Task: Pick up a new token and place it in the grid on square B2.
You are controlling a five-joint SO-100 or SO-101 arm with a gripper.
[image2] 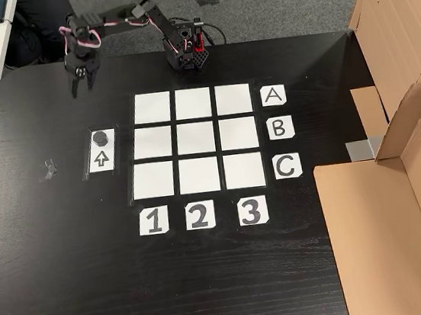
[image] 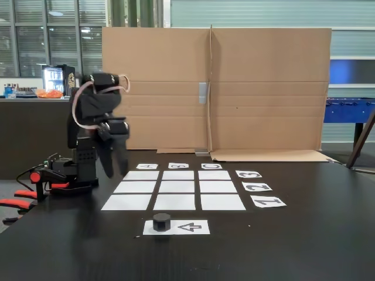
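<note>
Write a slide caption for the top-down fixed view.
Gripper hovers near the black token on the arrow sheet; the nine-square grid is empty.

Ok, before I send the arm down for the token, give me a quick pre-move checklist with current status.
1. Token on the arrow sheet, upright: ok.
2. Gripper carrying nothing: ok.
3. Jaws open wide enough for the token: cannot tell.
4. Gripper lined up over token: not ok, it hangs off to the side, above bare table.
5. Square B2 free: ok.
6. Other grid squares free: ok.
</note>
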